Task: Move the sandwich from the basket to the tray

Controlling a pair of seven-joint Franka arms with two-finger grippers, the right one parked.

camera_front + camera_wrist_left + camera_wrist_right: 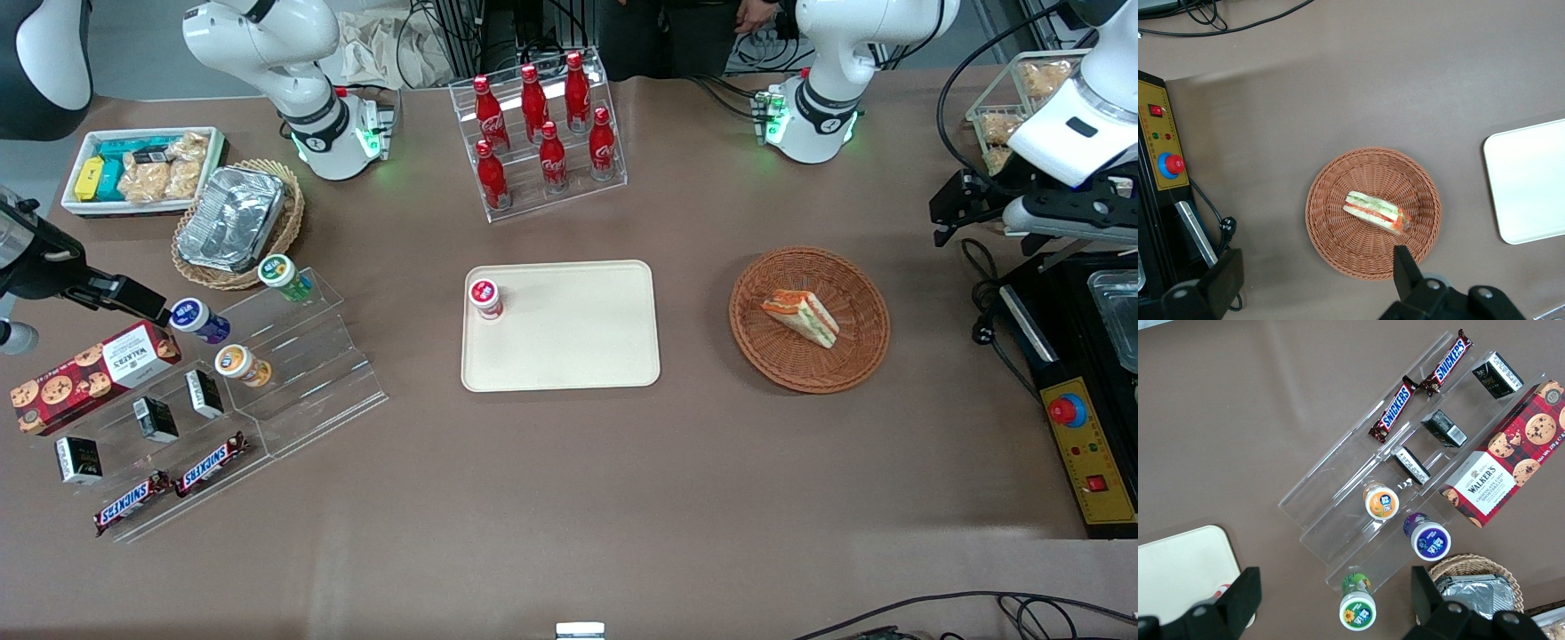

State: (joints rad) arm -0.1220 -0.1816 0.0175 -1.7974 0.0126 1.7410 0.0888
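The sandwich (800,316), a white-bread wedge with orange-red and green layers, lies on its side in the round reddish-brown basket (805,369). The left arm's gripper (953,213) hangs open and empty above the table, off the basket's rim toward the working arm's end and a little farther from the front camera. In the left wrist view the sandwich (1375,212) rests in the middle of the basket (1348,250), and the gripper (1315,283) has one black finger over the basket's rim and the other off it. The cream tray (578,351) (1531,180) lies flat beside the basket, toward the parked arm's end.
A red-lidded cup (484,298) stands on one corner of the tray. A black and yellow control box (1089,444) with cables sits at the working arm's end. A rack of red bottles (542,133) stands farther back. An acrylic snack stand (293,373) and a foil container (233,218) lie toward the parked arm's end.
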